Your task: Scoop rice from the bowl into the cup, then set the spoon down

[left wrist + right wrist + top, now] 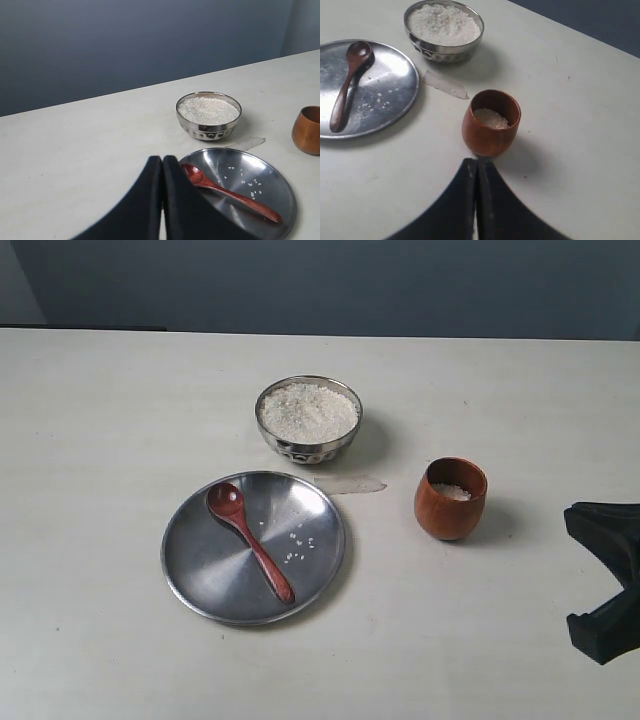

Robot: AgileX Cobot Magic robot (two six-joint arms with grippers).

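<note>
Closest to the right wrist camera, the right jaws are pressed together with nothing between them, and the cup (490, 137) stands upright on the bench (100, 440) just beyond their tips, a little rice (491, 118) lying in its bottom. Likewise the left jaws meet tip to tip and hold nothing, high above the bench and well away from a flat steel plate (260, 170). On that plate the spoon (255, 548) lies flat, its oval end towards the bowl (308, 450) and its handle end near the plate's front edge, with a few loose grains (297, 545) beside the handle. Behind the plate sits the bowl, heaped with white rice. A pale translucent scrap (350, 483) lies on the bench between bowl and cup.
</note>
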